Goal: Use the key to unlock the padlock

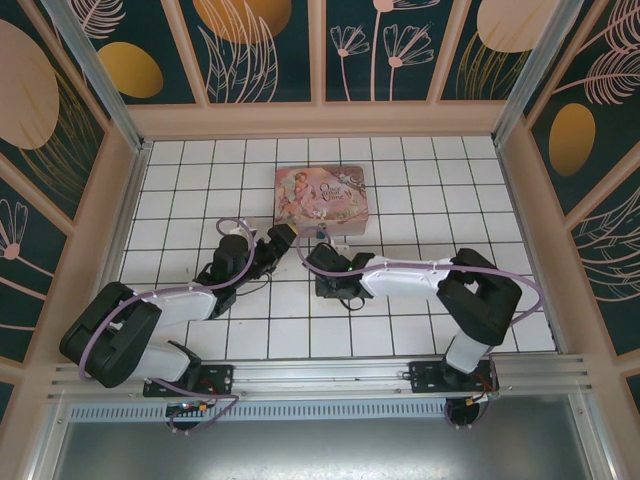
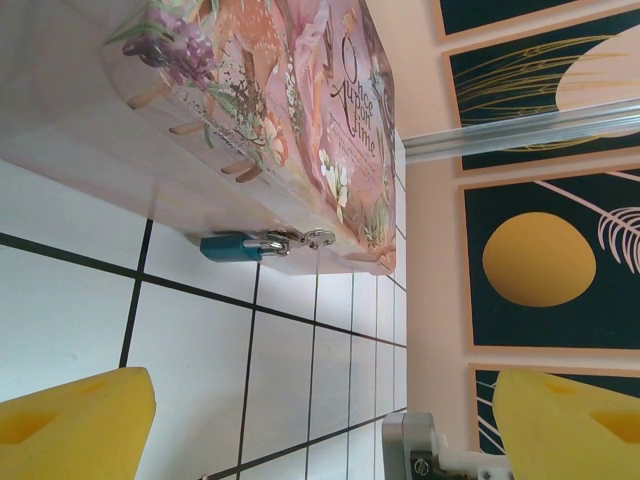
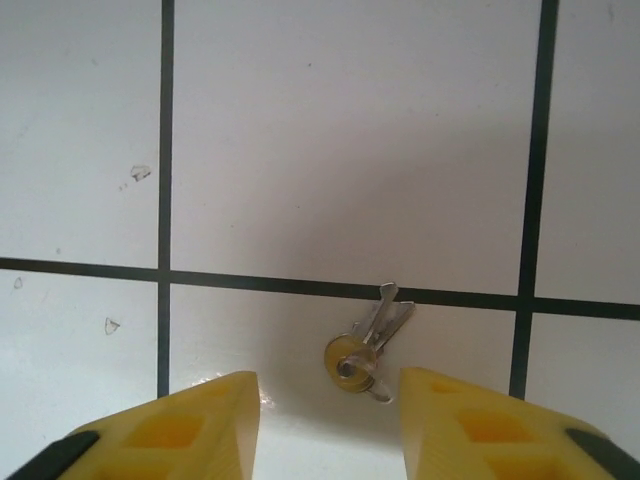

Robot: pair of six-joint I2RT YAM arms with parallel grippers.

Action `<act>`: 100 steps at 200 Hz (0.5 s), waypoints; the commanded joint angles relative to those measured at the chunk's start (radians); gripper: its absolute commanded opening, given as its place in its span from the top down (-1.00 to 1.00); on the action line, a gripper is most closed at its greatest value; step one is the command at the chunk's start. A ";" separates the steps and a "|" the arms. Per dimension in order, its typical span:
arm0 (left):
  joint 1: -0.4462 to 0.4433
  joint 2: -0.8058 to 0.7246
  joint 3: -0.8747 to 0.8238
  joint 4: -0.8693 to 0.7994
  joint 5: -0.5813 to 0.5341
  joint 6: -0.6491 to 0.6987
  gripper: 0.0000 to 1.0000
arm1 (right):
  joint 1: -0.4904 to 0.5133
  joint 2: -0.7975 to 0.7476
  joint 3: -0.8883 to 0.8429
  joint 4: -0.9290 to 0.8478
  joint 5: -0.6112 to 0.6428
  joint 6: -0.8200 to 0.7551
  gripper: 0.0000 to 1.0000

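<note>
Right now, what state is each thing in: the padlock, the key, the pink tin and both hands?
pink tin: lid closed.
padlock: shackle shut, fastened at the pink tin's front edge, no key in it.
key: lying flat, not gripped.
left hand: open, empty, facing the padlock.
right hand: open, one finger on either side of the key.
</note>
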 commanded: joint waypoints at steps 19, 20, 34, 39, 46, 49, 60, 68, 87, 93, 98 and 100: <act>-0.004 -0.015 -0.012 -0.015 -0.013 0.021 -0.76 | -0.029 -0.053 -0.011 -0.011 0.012 0.006 -0.05; -0.004 -0.015 -0.012 -0.015 -0.012 0.021 -0.76 | -0.030 -0.053 -0.010 -0.011 0.012 0.006 -0.05; -0.004 -0.015 -0.014 -0.015 -0.013 0.021 -0.76 | -0.041 -0.054 -0.010 -0.015 0.006 0.001 -0.07; -0.004 -0.016 -0.014 -0.014 -0.013 0.021 -0.76 | -0.043 -0.053 -0.012 -0.012 0.002 0.001 -0.07; -0.004 -0.016 -0.014 -0.014 -0.014 0.021 -0.76 | -0.046 -0.052 -0.014 -0.011 -0.001 0.000 -0.07; -0.004 -0.017 -0.014 -0.015 -0.014 0.022 -0.76 | -0.046 -0.051 -0.016 -0.011 -0.002 0.000 -0.07; -0.004 -0.018 -0.015 -0.014 -0.015 0.022 -0.76 | -0.046 -0.049 -0.020 -0.009 -0.009 0.004 -0.08; -0.004 -0.018 -0.015 -0.015 -0.015 0.024 -0.76 | -0.044 -0.049 -0.025 -0.001 -0.016 0.006 -0.08; -0.003 -0.015 -0.014 -0.014 -0.014 0.025 -0.76 | -0.044 -0.048 -0.038 0.035 -0.036 0.001 -0.07; -0.004 -0.013 -0.014 -0.014 -0.014 0.027 -0.76 | -0.044 -0.047 -0.040 0.042 -0.039 -0.001 -0.06; -0.004 -0.011 -0.013 -0.015 -0.013 0.026 -0.76 | -0.044 -0.047 -0.041 0.048 -0.039 -0.004 -0.06; -0.004 -0.011 -0.014 -0.015 -0.013 0.027 -0.76 | -0.044 -0.046 -0.040 0.051 -0.039 -0.006 -0.05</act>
